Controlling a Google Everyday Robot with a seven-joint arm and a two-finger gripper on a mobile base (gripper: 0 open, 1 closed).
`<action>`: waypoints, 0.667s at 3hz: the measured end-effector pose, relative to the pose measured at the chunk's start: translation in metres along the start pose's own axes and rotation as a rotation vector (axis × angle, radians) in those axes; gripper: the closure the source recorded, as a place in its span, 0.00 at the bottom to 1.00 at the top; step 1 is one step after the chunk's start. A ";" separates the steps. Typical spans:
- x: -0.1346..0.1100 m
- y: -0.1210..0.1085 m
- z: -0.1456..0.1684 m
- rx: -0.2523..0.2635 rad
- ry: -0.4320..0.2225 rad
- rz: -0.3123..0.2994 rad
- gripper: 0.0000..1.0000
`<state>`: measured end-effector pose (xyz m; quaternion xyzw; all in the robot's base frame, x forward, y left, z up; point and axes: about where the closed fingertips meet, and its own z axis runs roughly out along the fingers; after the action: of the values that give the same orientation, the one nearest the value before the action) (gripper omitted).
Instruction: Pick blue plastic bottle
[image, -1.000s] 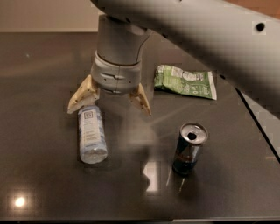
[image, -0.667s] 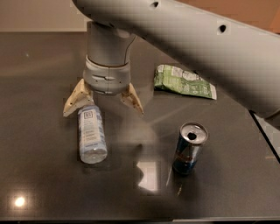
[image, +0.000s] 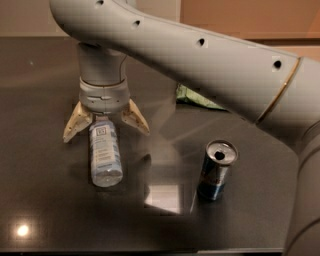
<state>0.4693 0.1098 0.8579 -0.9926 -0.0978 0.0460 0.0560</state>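
Note:
The blue plastic bottle (image: 105, 152) lies on its side on the dark table (image: 50, 200), left of centre, its pale label with a small dark square facing up. Its cap end is hidden under the gripper. My gripper (image: 106, 129) hangs right above the bottle's far end, open, with its two tan fingers (image: 76, 123) spread to either side of the bottle. The fingers do not touch it.
A blue-and-silver drink can (image: 217, 170) stands upright to the right of the bottle. A green snack bag (image: 192, 97) lies behind, partly hidden by my grey arm (image: 200, 65), which crosses the upper part of the view. The table's front edge runs along the bottom.
The gripper has moved left and down toward the table, from beside the bottle's far end to straddling it. Bottle and can have not moved.

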 end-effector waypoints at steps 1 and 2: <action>-0.002 -0.013 0.010 -0.062 0.004 -0.011 0.00; -0.007 -0.022 0.015 -0.112 0.007 -0.017 0.18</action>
<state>0.4568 0.1316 0.8465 -0.9934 -0.1084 0.0366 0.0009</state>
